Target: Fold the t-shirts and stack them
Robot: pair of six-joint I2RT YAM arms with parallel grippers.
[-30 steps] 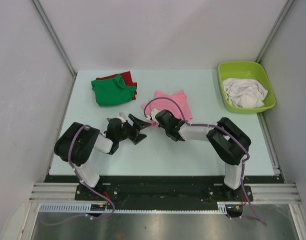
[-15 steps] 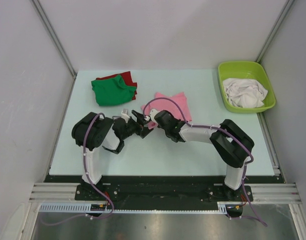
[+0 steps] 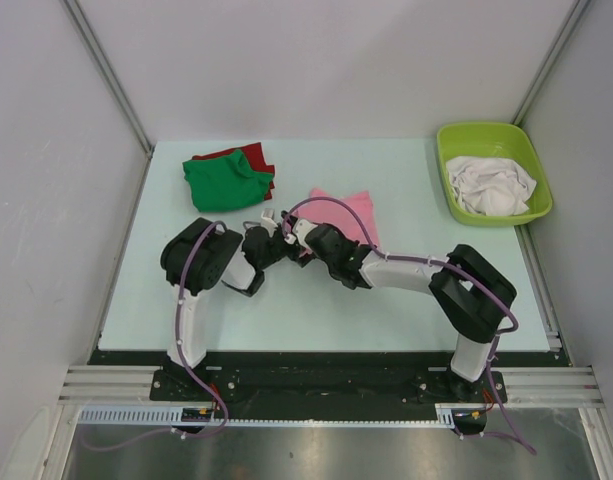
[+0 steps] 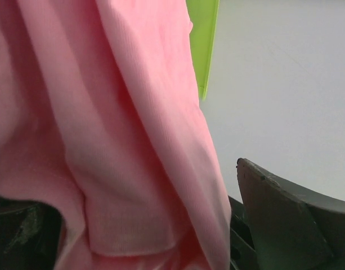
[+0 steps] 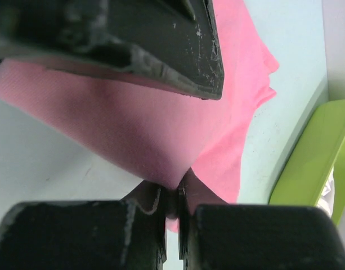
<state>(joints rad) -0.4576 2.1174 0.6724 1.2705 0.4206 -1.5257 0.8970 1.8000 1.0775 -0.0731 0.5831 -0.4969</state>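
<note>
Pinching the pink t-shirt (image 3: 352,210) at its eight-o'clock corner, the right gripper (image 3: 302,236) is clamped tight, the left gripper (image 3: 278,240) gaping wide beside it.

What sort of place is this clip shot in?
Likely a lab robot cell: plain grey panel walls enclose a pale table, with the left arm and right arm bolted to a black plate at its near edge.

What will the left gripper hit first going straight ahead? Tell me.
The pink t-shirt: its fabric sits right before the open left gripper, pinched by the right gripper. Exact depth is unclear.
</note>
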